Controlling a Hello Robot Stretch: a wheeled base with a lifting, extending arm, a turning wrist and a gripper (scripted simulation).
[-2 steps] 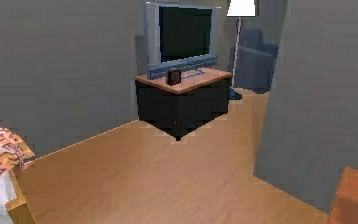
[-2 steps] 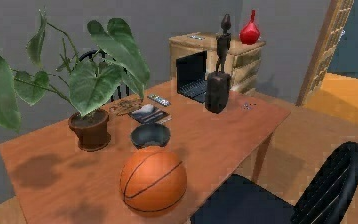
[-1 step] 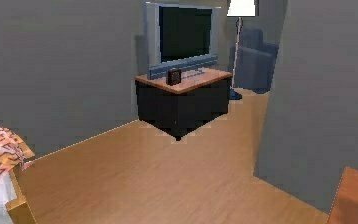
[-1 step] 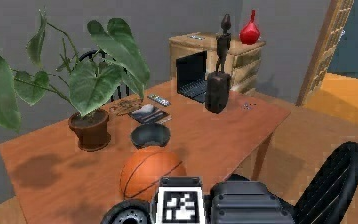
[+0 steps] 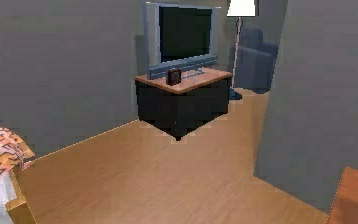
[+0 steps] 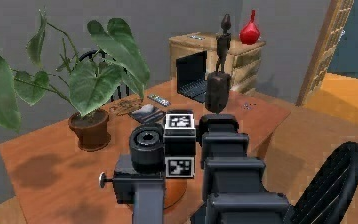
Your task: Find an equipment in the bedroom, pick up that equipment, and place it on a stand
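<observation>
Arm side view is showing the gripper (image 6: 115, 182) hanging low over the table (image 6: 47, 170), near its close edge. I am judging that it is holding nothing, since bare tabletop is lying behind its far end (apart or together, I cannot tell). Going outward from it, a small dark lump (image 6: 147, 114) is lying farther up the picture and slightly toward the view's left, near the white squares (image 6: 179, 122), with a flat remote-like piece (image 6: 158, 100) just behind it. The pot (image 6: 90, 130) is standing to the view's left of them, the laptop (image 6: 192, 78) and statue (image 6: 218, 85) to their right. I am taking the lump as the likeliest equipment, though it is too small to be sure, and its long axis is not readable. So the reach is calling for extension outward more than any sideways shift. Forward view is placing the stand (image 5: 182, 108) under the TV (image 5: 182, 35), well apart across open floor (image 5: 167, 170).
</observation>
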